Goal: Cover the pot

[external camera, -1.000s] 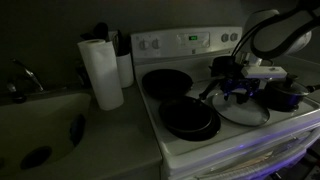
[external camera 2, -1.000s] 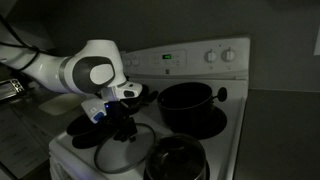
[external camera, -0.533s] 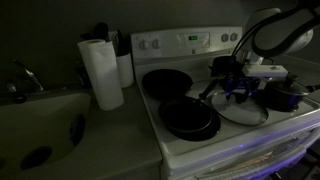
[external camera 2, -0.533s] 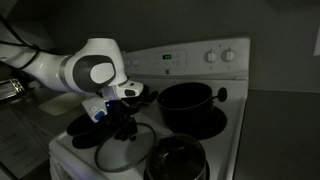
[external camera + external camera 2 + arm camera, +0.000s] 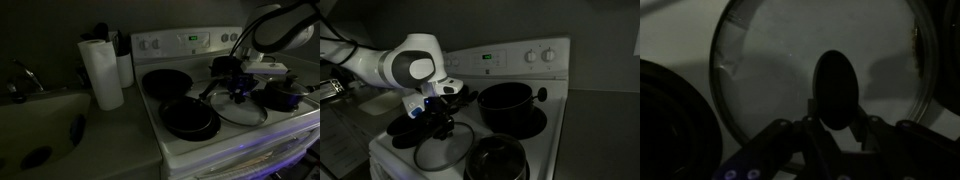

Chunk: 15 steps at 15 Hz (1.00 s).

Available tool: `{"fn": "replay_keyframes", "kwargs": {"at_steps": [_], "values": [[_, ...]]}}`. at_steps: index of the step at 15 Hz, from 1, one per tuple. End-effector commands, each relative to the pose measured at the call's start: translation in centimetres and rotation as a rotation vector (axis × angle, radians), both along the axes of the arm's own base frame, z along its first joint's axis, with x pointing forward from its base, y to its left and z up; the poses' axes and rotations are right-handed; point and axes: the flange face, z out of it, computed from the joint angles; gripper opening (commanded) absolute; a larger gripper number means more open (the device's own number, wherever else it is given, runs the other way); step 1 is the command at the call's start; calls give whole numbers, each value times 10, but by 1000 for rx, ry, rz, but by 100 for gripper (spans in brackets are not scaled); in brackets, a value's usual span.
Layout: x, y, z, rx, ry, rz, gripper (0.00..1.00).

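Note:
A round glass lid (image 5: 790, 60) lies flat on the stove top, seen in both exterior views (image 5: 243, 110) (image 5: 442, 152). Its dark knob (image 5: 835, 85) stands in the middle. My gripper (image 5: 837, 120) reaches straight down and is shut on that knob, one finger on each side (image 5: 240, 95) (image 5: 442, 124). The pot (image 5: 508, 105) is wide, black and straight-sided, on a back burner beside the lid, open on top. Its short side handle points away from the gripper. It also shows in an exterior view as the pot (image 5: 165, 82).
A black frying pan (image 5: 190, 118) sits on the front burner next to the lid, its rim (image 5: 670, 120) close by. A small dark saucepan (image 5: 285, 95) stands beyond the gripper. A paper towel roll (image 5: 101, 72) and a sink (image 5: 40, 125) flank the stove.
The jaws have closed from open onto the lid's knob. The arm has hardly moved and the lid still lies on the stove.

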Motion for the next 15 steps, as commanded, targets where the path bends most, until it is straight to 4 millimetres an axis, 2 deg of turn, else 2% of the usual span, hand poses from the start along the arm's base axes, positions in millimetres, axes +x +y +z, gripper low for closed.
{"fn": "replay_keyframes", "kwargs": {"at_steps": [1, 7, 15], "values": [[2, 9, 8, 20, 19, -14, 8], [9, 22, 30, -5, -7, -8, 8], [21, 25, 63, -14, 19, 6, 8]]}}
